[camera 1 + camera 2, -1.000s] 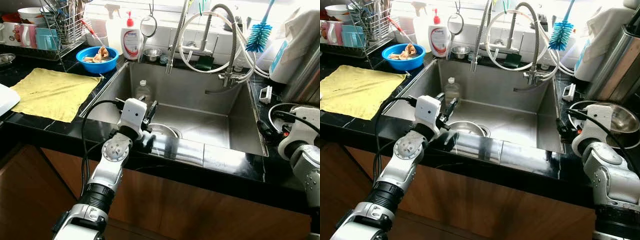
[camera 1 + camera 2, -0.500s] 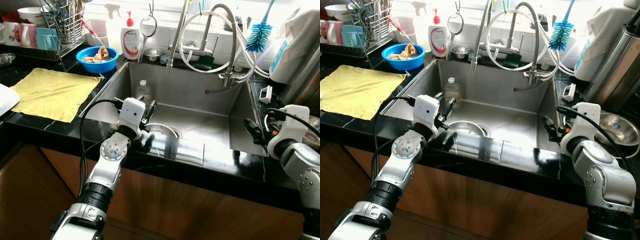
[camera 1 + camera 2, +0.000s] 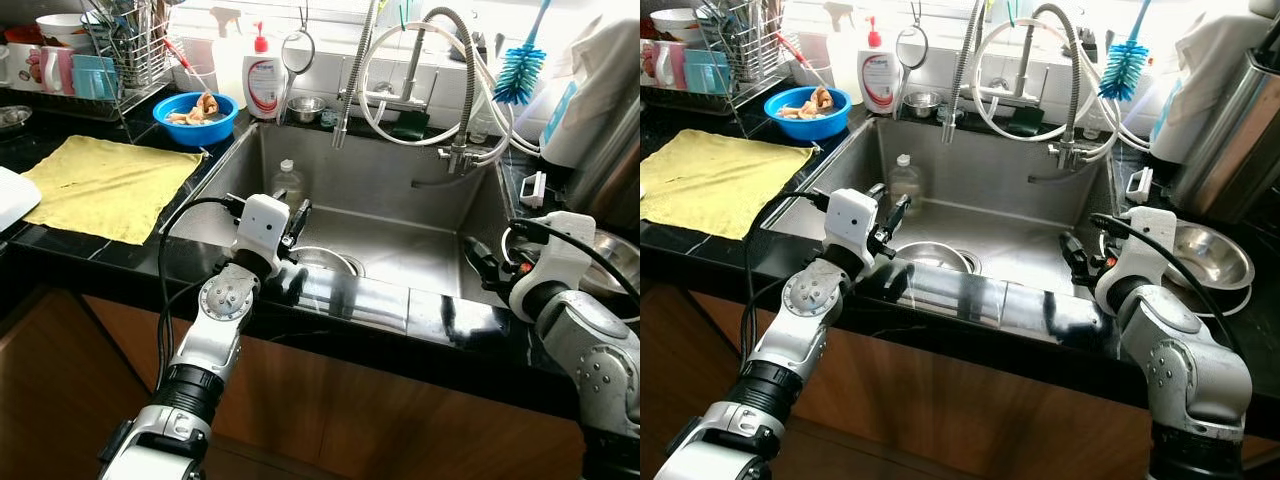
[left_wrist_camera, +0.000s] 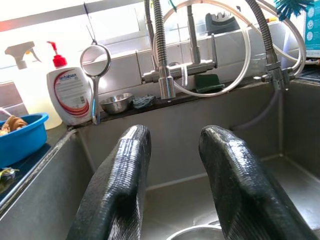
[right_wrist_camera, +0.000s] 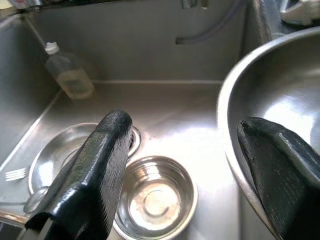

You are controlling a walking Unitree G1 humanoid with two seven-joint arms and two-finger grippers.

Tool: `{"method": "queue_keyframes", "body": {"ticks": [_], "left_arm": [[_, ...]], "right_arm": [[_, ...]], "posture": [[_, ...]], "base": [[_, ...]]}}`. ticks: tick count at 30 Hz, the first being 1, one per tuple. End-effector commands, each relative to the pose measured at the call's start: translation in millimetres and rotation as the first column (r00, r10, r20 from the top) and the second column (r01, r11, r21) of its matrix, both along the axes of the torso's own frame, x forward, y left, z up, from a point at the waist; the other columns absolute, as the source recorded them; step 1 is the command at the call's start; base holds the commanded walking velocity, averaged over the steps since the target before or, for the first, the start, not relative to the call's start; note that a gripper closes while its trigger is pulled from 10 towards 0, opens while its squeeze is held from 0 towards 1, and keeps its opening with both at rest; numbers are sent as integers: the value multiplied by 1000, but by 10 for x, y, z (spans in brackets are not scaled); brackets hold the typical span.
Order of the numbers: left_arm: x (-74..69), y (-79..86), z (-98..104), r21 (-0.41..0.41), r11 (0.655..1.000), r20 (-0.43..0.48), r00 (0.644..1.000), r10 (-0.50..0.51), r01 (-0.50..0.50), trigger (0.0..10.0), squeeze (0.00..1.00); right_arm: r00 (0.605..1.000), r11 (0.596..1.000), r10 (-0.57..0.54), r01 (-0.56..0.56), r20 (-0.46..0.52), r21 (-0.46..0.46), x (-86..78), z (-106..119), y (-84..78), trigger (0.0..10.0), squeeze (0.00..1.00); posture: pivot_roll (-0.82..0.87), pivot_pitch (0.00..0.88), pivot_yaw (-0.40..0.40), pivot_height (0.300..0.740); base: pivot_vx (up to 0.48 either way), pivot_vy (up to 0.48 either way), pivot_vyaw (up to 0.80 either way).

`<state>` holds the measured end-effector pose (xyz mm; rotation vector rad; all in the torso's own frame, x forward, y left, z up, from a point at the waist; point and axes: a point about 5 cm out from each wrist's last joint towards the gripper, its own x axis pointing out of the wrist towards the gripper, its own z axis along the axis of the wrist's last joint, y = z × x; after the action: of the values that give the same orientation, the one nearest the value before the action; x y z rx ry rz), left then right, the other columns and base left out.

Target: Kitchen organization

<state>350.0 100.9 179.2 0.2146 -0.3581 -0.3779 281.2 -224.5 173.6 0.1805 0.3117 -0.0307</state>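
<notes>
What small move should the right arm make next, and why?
Probably close the right gripper on the rim of the large steel bowl at the sink's right edge: its jaws are open and empty, with that rim between them.

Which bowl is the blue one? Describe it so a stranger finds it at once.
Start at the steel sink and look to the black counter at its back left corner. The blue bowl sits there beside the soap bottle, the only blue plastic one, holding scraps.
</notes>
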Motion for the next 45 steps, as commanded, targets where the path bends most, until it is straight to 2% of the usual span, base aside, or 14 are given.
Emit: {"method": "queue_keyframes", "body": {"ticks": [1, 7, 11, 35, 45], "left_arm": [[10, -32, 51, 4, 1000, 13, 1000, -12, 12, 10000, 0], [9, -48, 54, -1, 1000, 14, 1000, -16, 16, 10000, 0], [10, -43, 52, 1, 1000, 13, 1000, -16, 16, 10000, 0], [20, -32, 61, 25, 999, 15, 1000, -28, 27, 10000, 0], [23, -6, 61, 33, 999, 16, 1000, -22, 21, 10000, 0]], "right_arm": [[998, 998, -66, 66, -6, -10, -58, 12, -98, 10000, 0], [971, 970, -238, 239, 9, -49, -153, 70, -317, 10000, 0], [952, 950, -307, 307, 5, -47, -205, 97, -364, 10000, 0], [914, 915, -398, 401, -75, 29, -335, 0, -300, 10000, 0], [907, 906, -417, 420, -61, 49, -378, 97, -222, 10000, 0]], "posture": [[37, 0, -43, 740], [31, 0, -41, 740], [33, 0, -42, 740], [34, 0, -42, 740], [35, 0, -44, 740]], "base": [[0, 0, 0], [0, 0, 0], [0, 0, 0], [0, 0, 0], [0, 0, 0]]}}
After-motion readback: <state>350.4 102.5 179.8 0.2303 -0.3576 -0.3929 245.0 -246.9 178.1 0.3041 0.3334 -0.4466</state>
